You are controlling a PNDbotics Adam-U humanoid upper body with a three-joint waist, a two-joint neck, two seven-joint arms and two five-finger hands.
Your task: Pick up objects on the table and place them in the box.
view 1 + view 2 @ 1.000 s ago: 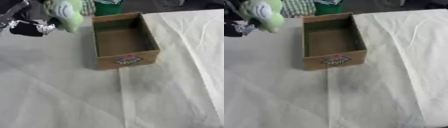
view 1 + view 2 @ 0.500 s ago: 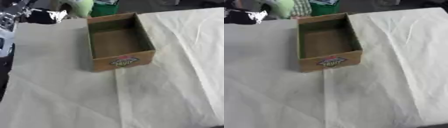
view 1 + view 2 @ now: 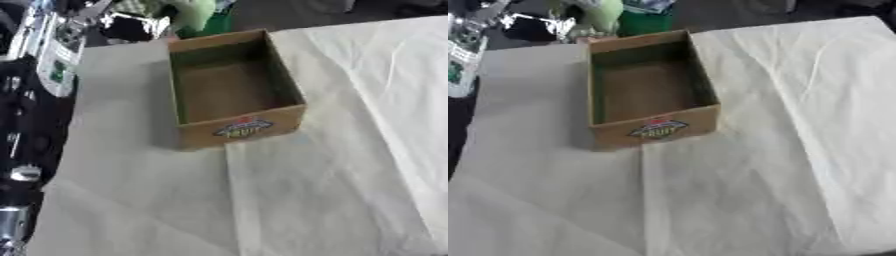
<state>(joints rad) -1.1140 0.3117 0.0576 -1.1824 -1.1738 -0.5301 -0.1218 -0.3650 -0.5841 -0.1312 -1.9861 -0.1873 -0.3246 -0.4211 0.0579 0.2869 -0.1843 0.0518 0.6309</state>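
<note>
The left robot hand point(image 3: 131, 27) grips a green toy point(image 3: 194, 12), its finger positions unclear, just behind the box's point(image 3: 236, 82) far rim, likely staged for lowering inside. The box sits empty on the surface point(image 3: 332, 190).

Brown box point(image 3: 238, 131), seemingly pale-green object point(image 3: 194, 12)

Light is soft and even, with the white cloth point(image 3: 780, 125) bright and slightly washed out on the right. Inside the box point(image 3: 232, 85) the walls throw a dim shadow over its floor, and a faint shadow lies along its left side. Both views are blurred throughout; the left hand point(image 3: 131, 25) at top left is smeared, and beside it a green shape point(image 3: 194, 12) lacks detail.
</note>
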